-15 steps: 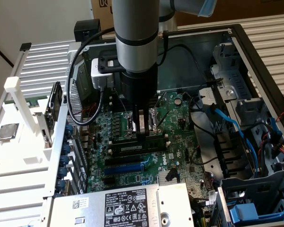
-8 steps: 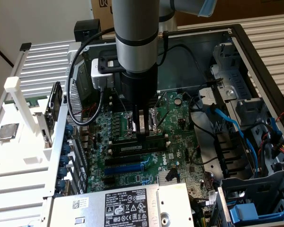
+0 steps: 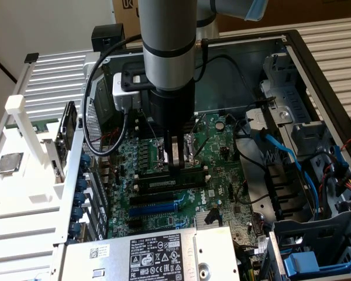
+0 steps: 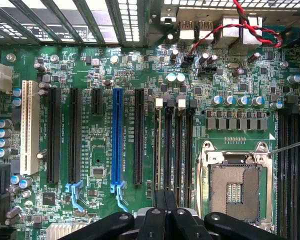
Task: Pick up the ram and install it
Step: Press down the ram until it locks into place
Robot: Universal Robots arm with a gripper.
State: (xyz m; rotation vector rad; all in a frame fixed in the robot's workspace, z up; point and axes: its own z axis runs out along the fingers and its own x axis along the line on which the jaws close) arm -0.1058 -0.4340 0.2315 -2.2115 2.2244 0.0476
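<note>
- In the exterior view a labelled power supply [image 3: 158,257] lies nearest, with the blue drive cage [image 3: 316,246] on the exterior view's right; both crowd the motherboard [image 3: 222,193].
- The gripper [image 3: 175,157] stands among the memory slots [image 3: 172,181], fingers pinched together.
- I cannot tell the ram from the slots.
- The CPU socket [image 4: 235,187] lies open beside the slots.

Even, bright light; sharp motherboard [image 4: 115,125] detail, soft exterior view.
</note>
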